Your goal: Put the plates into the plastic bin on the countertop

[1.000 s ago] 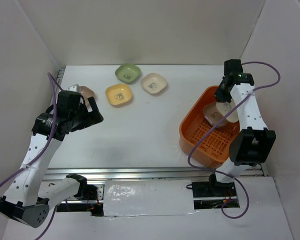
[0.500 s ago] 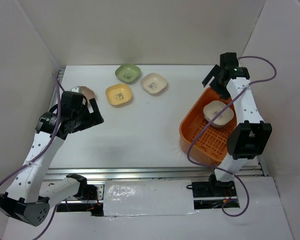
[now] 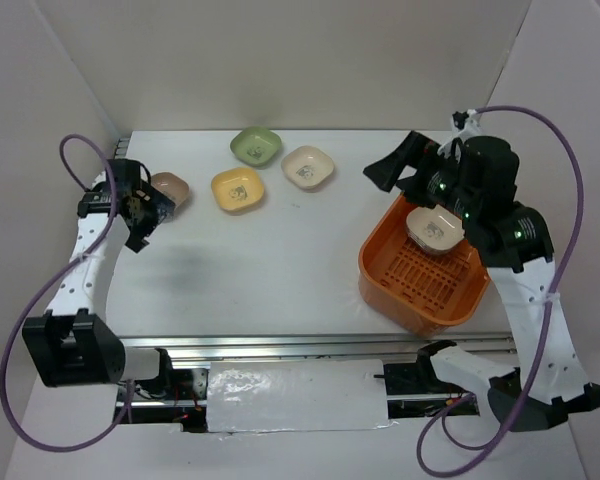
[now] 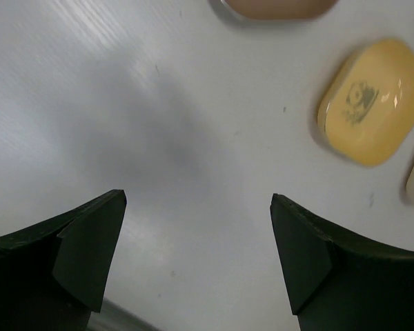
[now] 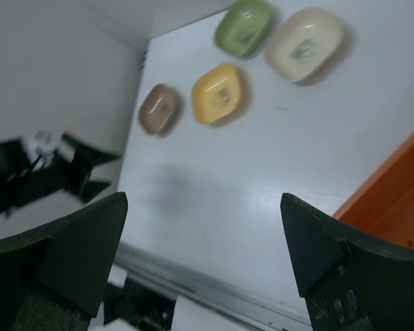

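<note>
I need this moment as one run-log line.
left gripper: open, near brown plate | right gripper: open, empty | plastic bin: pale plate inside | countertop: green plate, cream plate, yellow plate

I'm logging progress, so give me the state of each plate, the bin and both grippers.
Green plate: upright on the countertop, outside the bin.
Cream plate: upright on the countertop, outside the bin.
Yellow plate: upright on the countertop, outside the bin.
Brown plate: on the countertop near the left gripper, not gripped.
Pale plate: inside the bin, far end.
Bin: upright, holding the pale plate.
Left gripper: open, empty.
Right gripper: open, empty.
</note>
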`<state>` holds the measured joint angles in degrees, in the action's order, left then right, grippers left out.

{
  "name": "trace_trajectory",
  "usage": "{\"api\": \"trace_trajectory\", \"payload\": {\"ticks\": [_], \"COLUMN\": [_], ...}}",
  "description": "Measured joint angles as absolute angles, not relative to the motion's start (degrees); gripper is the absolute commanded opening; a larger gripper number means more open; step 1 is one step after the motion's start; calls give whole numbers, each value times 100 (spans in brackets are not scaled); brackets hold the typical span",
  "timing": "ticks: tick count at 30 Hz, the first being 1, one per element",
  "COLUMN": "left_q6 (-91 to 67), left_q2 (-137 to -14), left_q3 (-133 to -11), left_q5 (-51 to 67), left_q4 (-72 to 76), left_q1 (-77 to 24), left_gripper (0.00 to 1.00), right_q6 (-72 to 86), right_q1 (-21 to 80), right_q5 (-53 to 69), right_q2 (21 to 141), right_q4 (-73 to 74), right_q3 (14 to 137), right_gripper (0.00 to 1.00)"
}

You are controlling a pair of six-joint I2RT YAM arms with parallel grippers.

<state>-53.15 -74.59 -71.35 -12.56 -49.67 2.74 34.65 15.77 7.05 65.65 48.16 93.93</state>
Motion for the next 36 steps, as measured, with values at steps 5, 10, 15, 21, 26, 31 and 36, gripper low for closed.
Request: {"api": "trace_trajectory", "payload": {"ticks": [5,10,15,21,26,31,36], "left_q6": [-5959,-6375,-6473,-6455,-6514,-6613,-6482], "left_q2": [-7946,-8962,-10414,-11233,-11360,-11428,-11220], "left_q3": [-6742,-6324,-6936,-7629,-7666,-7913,-8925], "left_q5": [-1190,-825,-698,-681,-779,-867,-1850], "left_q4": [-3629,-2082,-1708,-1649,-1758,-2206,-3870], "left_q1": [1125,1636,1669,1629,1612,1584,1153], "left_gripper": [99,99,98,69,42,0,0], "right_q6": [3420,3398,3297,3135,3039,2956,2976], "right_q1": [2204,2779,3159,3238,3238,3192,3238], "right_q5": [1959,2709,2770,2722,2696,2659,2279], "right_q2": [6005,5975,5894,5813,5902,6143,6657], "right_q4": [4270,4123,4215,4453,4635,4724,4823], "right_q3": [8554,8051,8064,8298,8482,8680,8932], "right_gripper": [100,100,100,100,100,100,100]}}
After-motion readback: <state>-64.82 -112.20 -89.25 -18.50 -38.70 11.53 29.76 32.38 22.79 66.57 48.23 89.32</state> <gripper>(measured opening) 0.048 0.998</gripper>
